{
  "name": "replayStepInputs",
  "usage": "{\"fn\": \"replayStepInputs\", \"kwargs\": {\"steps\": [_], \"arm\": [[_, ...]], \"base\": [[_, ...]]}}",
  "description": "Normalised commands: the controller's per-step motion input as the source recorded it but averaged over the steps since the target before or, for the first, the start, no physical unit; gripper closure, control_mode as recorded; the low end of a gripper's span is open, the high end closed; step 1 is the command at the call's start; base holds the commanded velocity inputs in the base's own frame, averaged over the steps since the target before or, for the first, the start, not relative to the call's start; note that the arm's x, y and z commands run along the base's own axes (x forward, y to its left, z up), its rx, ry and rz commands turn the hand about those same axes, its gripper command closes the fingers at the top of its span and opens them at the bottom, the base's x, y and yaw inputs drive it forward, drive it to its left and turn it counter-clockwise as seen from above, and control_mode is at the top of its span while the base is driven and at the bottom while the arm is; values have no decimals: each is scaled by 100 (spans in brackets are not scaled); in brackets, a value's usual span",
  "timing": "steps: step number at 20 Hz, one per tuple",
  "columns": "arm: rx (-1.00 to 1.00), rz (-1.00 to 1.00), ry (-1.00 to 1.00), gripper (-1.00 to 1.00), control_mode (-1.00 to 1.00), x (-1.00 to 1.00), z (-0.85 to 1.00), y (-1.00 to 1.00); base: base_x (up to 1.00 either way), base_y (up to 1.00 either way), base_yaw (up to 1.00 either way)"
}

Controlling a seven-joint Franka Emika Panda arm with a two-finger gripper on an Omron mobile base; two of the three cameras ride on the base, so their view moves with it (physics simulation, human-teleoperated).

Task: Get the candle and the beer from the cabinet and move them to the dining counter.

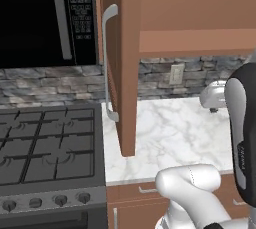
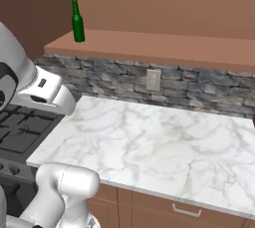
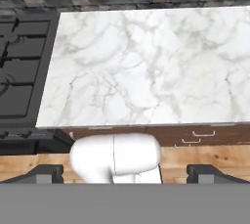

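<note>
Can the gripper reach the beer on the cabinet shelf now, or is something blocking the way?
Probably yes. The cabinet door stands open, and the beer stands alone at the shelf's front edge with nothing before it. The fingers are spread wide with nothing between them, pointing down over the marble worktop, so the arm must rise first.

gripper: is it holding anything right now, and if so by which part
Nothing is held. The gripper is open and empty above the worktop; the beer stands untouched on the cabinet shelf.

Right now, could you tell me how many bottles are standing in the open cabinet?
1: the beer stands upright at the left end of the cabinet shelf. More may be hidden behind the open door.
</note>
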Motion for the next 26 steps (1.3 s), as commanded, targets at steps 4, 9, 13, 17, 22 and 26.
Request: {"fn": "replayStepInputs", "kwargs": {"steps": [4,9,13,17,22,26], "arm": [[0,20,-3,-100,-100,-13,55,0],[0,21,-5,-100,-100,-12,71,9],[0,16,-13,-100,-100,-13,59,10],[0,18,-19,-100,-100,0,29,9],[0,15,-19,-100,-100,19,15,0],[0,15,-13,-100,-100,49,1,1]], "base": [[0,0,0],[0,0,0],[0,0,0],[0,0,0],[0,0,0],[0,0,0]]}}
